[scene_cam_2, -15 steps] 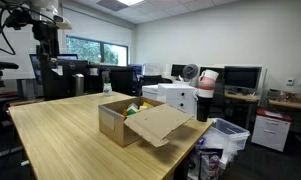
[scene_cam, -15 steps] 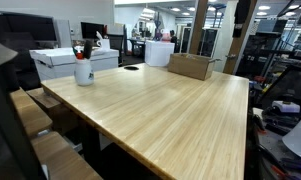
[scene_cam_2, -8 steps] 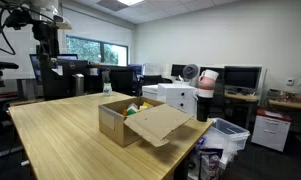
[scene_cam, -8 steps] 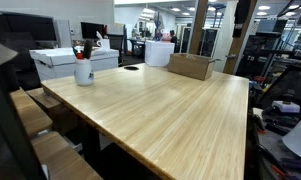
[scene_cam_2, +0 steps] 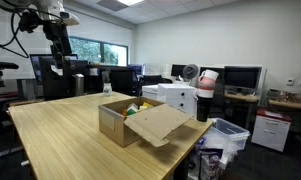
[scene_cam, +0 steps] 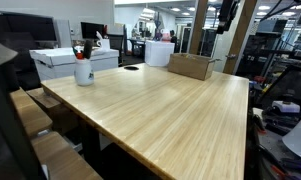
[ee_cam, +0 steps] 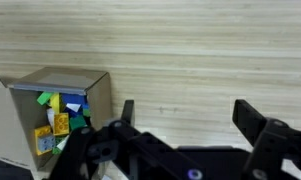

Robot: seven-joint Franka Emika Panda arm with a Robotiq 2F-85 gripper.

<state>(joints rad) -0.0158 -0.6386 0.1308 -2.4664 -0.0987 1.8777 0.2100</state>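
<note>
I am working in an open-plan office that is doubling as a lab. Beyond the edges of the wooden desk [scene_cam: 170, 110] I am seeing monitors [scene_cam_2: 242, 77], office chairs [scene_cam_2: 120, 80] and ceiling panel lights [scene_cam_2: 116, 4]. Shelving racks [scene_cam: 275, 50] are standing past one side edge.

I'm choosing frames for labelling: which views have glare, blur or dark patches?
Wrist view: the gripper looks dark and soft, the cardboard box evenly lit. In an exterior view, a pale sheen lies across the table; in an exterior view, the window looks washed out.
</note>
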